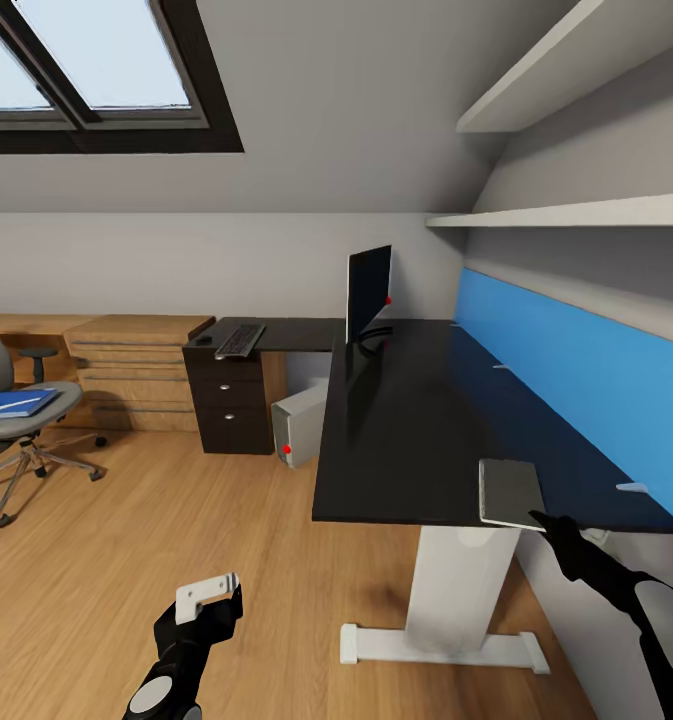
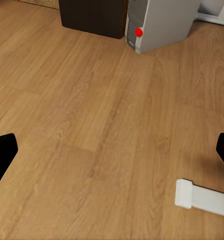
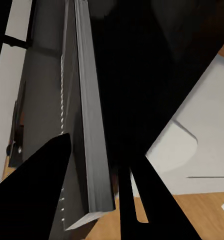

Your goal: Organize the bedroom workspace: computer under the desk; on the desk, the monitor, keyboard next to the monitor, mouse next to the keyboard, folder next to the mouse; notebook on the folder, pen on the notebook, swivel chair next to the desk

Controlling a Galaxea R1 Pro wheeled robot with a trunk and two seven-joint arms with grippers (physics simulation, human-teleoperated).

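Low at about 7 o'clock in the head view, the left gripper (image 1: 221, 590) hangs over the wooden floor (image 1: 176, 520) with its jaws parted and holding nothing; its wrist camera looks across bare boards toward the computer (image 2: 162, 22). Over at 4 o'clock the right gripper (image 1: 536, 518) reaches up to the near edge of the desk (image 1: 406, 430), its jaws clamped on the notebook (image 1: 509, 492), a thin grey booklet that lies on the tabletop at about the middle of the front edge and overhangs the edge slightly. From the right wrist camera the notebook (image 3: 89, 130) shows edge-on between the two dark fingers (image 3: 37, 195). Beneath the tabletop stands the white pedestal leg (image 1: 461, 590) on its flat foot. Farther back, at about 11 o'clock from the pedestal, the computer (image 1: 301, 425) sits on the floor under the desk beside the black drawers (image 1: 228, 405). Away at 9 o'clock, well apart from the desk, the swivel chair (image 1: 16, 425) carries the folder (image 1: 14, 402) on its seat, with the pen (image 1: 16, 403) lying on the blue cover. At the far end of the tabletop the monitor (image 1: 369, 292) stands turned nearly edge-on, and to its left lies the keyboard (image 1: 240, 340) with the mouse (image 1: 204, 340) just beside it at the outer corner. Behind, a light wooden drawer chest (image 1: 136, 370) stands against the wall.
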